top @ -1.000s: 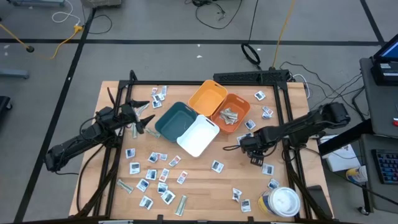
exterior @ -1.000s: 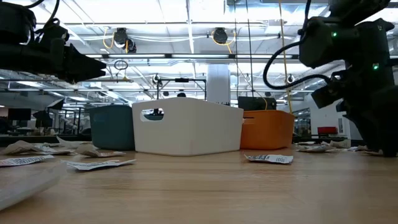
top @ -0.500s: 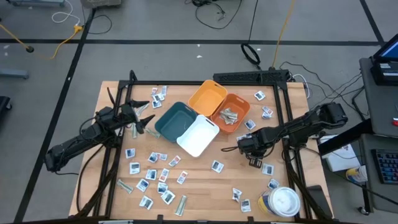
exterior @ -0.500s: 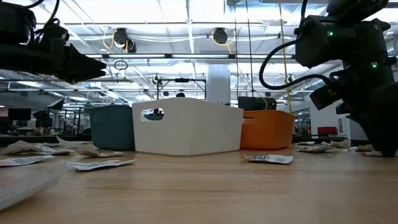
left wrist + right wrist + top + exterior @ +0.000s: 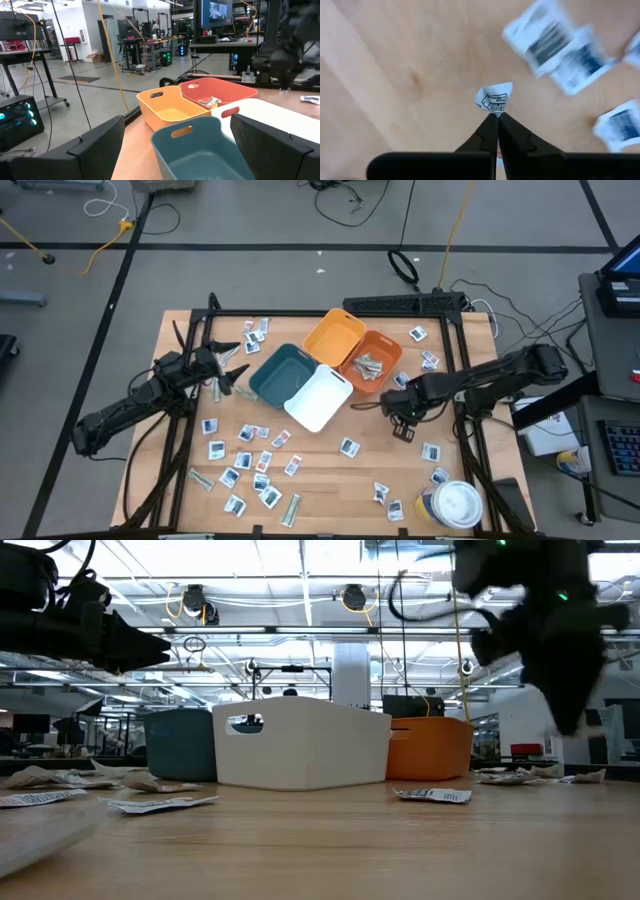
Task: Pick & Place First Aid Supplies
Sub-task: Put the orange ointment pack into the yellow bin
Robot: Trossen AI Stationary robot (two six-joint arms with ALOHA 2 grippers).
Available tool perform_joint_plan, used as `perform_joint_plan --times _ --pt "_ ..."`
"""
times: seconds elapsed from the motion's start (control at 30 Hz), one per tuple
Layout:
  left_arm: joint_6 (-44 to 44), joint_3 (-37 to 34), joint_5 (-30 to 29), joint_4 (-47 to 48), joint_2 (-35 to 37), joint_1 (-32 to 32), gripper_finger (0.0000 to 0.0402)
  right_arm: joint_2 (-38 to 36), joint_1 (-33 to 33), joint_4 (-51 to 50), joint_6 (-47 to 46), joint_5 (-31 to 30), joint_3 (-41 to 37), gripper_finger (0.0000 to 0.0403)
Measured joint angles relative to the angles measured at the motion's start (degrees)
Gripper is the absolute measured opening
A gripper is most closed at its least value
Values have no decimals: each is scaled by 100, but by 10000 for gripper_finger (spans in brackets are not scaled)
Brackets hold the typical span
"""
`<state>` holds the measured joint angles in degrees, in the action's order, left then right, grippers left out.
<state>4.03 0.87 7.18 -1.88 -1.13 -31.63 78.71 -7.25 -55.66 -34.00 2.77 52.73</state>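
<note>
Now the right tool (image 5: 496, 116) pinches a white packet (image 5: 494, 99) over bare table (image 5: 375, 455); left tool (image 5: 236, 366) gapes wide.

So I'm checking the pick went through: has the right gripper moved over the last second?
Yes. The right gripper, shut on a small white packet, has shifted toward the orange bin and lifted off the table.

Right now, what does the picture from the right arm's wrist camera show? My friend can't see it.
The right tool is pinched shut on a small white packet, holding it above the wooden table. A few more white packets with blue marks lie blurred on the table off to one side.
</note>
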Motion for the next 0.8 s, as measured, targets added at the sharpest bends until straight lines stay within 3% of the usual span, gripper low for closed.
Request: perform_joint_plan --times 0.17,0.3,0.57,0.8 --pt "0 0 0 -1 0 1 367 -37 315 -617 -77 -74 671 1" --pt "0 0 0 -1 2 0 367 -37 601 -997 -282 -483 1058 1" --pt "0 0 0 -1 1 0 367 -17 1103 -1132 -301 -555 1207 1" --pt "0 1 0 -1 0 0 367 732 1826 -1114 370 -571 2077 0"
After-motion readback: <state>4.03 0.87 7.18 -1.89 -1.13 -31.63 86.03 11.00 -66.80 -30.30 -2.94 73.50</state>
